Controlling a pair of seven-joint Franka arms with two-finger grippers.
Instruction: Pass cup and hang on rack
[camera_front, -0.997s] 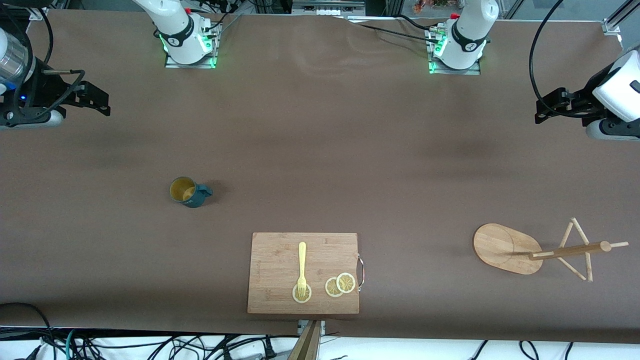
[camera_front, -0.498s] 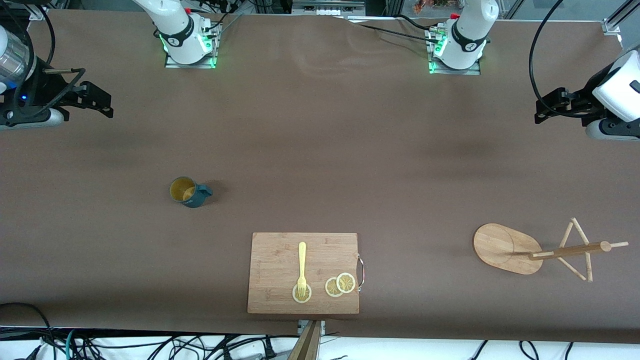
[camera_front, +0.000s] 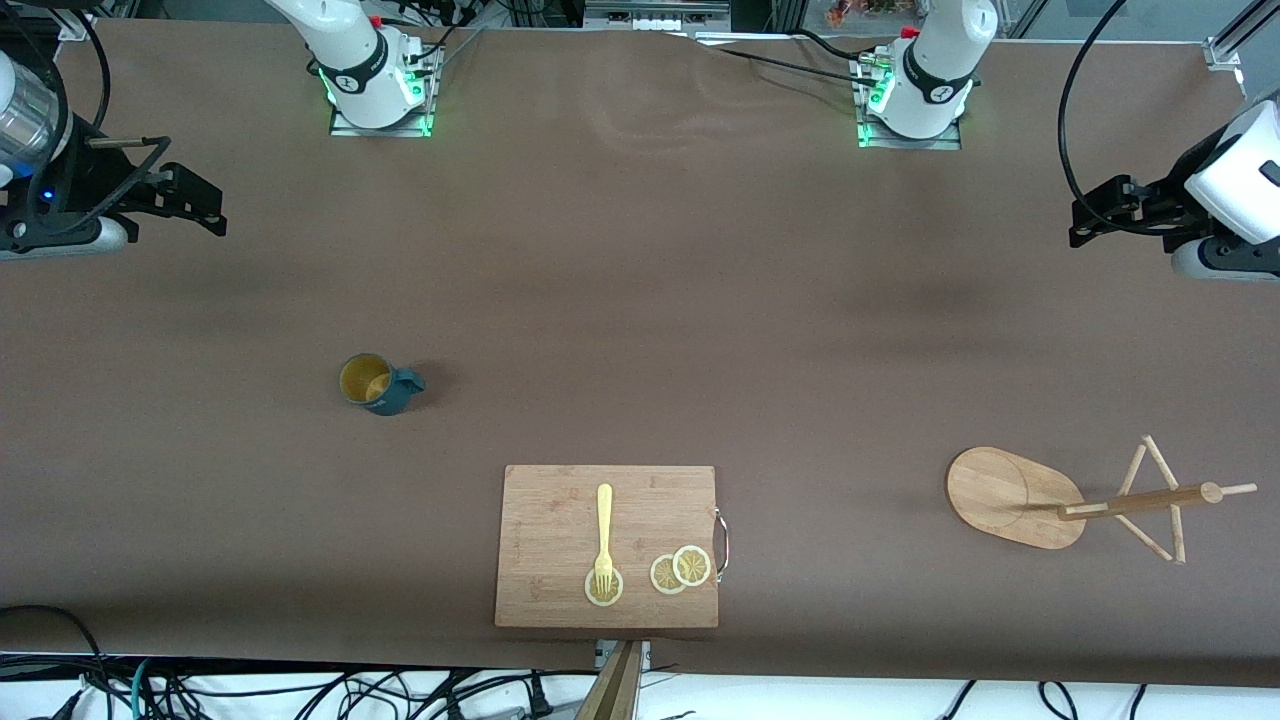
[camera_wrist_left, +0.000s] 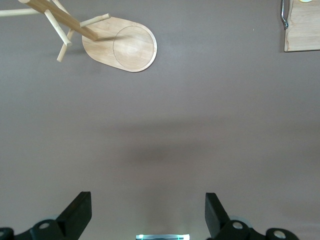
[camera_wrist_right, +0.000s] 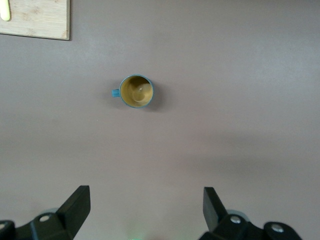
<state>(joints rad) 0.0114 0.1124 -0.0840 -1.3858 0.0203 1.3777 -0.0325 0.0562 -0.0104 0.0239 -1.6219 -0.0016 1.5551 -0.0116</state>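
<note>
The dark teal cup (camera_front: 377, 385) stands upright on the table toward the right arm's end, with its tan inside showing and its handle toward the table's middle. It also shows in the right wrist view (camera_wrist_right: 136, 91). The bamboo rack (camera_front: 1012, 496) stands on its oval base toward the left arm's end, and shows in the left wrist view (camera_wrist_left: 120, 47) too. My right gripper (camera_front: 205, 203) is open and empty, high over the table's end, well apart from the cup. My left gripper (camera_front: 1085, 215) is open and empty, high over the table, apart from the rack.
A rectangular wooden cutting board (camera_front: 560, 500) lies near the front edge at the middle. On it are a yellow fork (camera_front: 604, 530) and several lemon slices (camera_front: 680, 570). Both arm bases stand along the farthest edge from the front camera.
My right gripper has shifted slightly toward the table's middle. The left arm, the cup and the rack have not moved.
</note>
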